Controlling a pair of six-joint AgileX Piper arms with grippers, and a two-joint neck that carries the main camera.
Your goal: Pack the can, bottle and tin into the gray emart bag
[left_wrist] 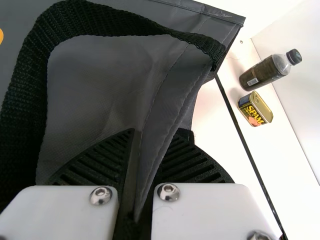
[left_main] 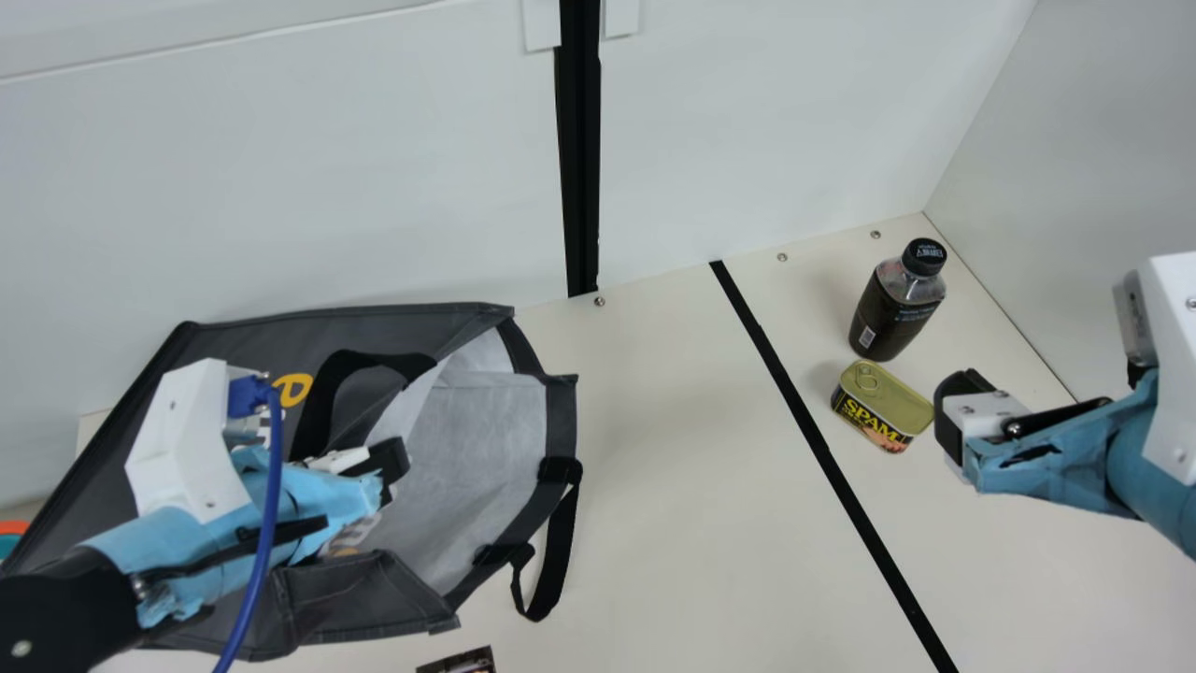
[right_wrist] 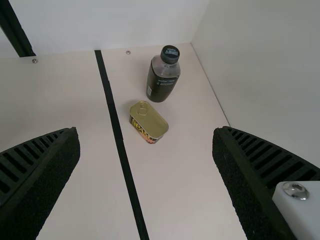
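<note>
The gray emart bag [left_main: 486, 449] lies on its side at the left, its pale-lined mouth facing right. At its upper layer is my left gripper [left_main: 397, 465]; in the left wrist view, the left gripper [left_wrist: 145, 160] is shut on a fold of the gray bag [left_wrist: 100, 85]. A dark bottle [left_main: 888, 313] with a black cap stands at the right back. Just in front of it, the yellow-topped tin [left_main: 883, 407] sits flat. My right gripper [left_main: 953, 421] is right of the tin; its fingers stand wide open around nothing in the right wrist view, with the gripper [right_wrist: 146, 145] facing the tin [right_wrist: 148, 121].
A black strip [left_main: 822, 449] runs across the cream table [left_main: 673, 486] between bag and tin. White walls [left_main: 374, 168] rise behind and on the right. A bag strap [left_main: 561, 551] hangs onto the table. A small dark printed item [left_main: 460, 662] lies at the front edge.
</note>
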